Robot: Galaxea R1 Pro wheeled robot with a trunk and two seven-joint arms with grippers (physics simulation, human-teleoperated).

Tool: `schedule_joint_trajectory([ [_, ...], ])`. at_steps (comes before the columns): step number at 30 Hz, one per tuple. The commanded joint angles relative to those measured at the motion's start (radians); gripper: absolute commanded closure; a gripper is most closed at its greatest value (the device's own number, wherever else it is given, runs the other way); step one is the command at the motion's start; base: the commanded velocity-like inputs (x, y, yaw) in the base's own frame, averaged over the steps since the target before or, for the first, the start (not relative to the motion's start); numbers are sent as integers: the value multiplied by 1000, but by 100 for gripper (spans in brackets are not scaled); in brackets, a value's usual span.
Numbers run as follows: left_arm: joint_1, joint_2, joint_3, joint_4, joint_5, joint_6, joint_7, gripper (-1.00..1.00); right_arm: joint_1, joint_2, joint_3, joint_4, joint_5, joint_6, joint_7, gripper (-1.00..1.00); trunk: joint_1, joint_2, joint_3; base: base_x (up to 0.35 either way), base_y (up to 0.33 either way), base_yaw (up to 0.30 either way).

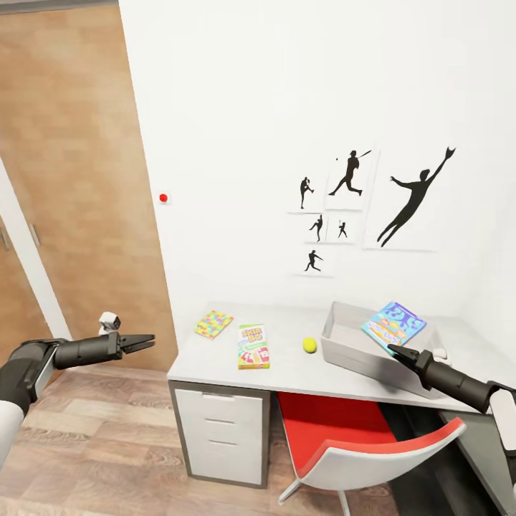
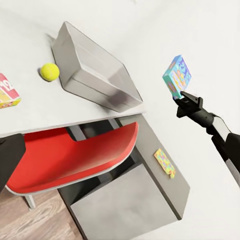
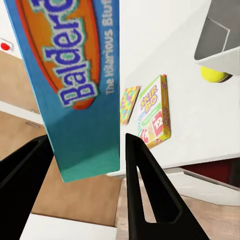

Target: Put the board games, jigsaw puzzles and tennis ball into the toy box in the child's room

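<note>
Blue board game [image 1: 393, 323] is pinched by its lower edge in the right hand [image 1: 396, 350], arm stretched forward, box tilted, not yet above the toy box [image 1: 344, 344]. Just beyond that hand, past the bin's near wall, the tennis ball [image 1: 309, 345] lies on the worktop [image 1: 215, 362]; farther out lie the Skip-Bo box [image 1: 253, 346] and the mosaic jigsaw puzzle [image 1: 213, 324]. Left hand [image 1: 145, 342] points level toward the worktop's end, its fingers wide open, grasping nothing, well apart from everything.
</note>
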Motion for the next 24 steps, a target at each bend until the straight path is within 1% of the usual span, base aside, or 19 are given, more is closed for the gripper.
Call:
schedule_joint_trajectory([
  [1,0,0,0,0,0,11,-4,-100,-1,0,-2,1,5,4,6,100,0,-1,0,0,0,-139],
  [5,0,1,0,0,0,11,-4,-100,-1,-2,-2,4,4,4,6,100,0,-1,3,5,0,-188],
  [8,0,1,0,0,0,11,-4,-100,-1,-3,-2,6,4,4,6,100,0,-1,6,108,26,-224],
  [20,0,1,0,0,0,11,-4,-100,-1,-5,0,7,4,4,3,100,0,-1,17,262,116,-229],
  [24,0,1,0,0,2,10,-14,-100,-1,0,1,7,5,3,-34,100,0,-1,19,279,9,-80],
])
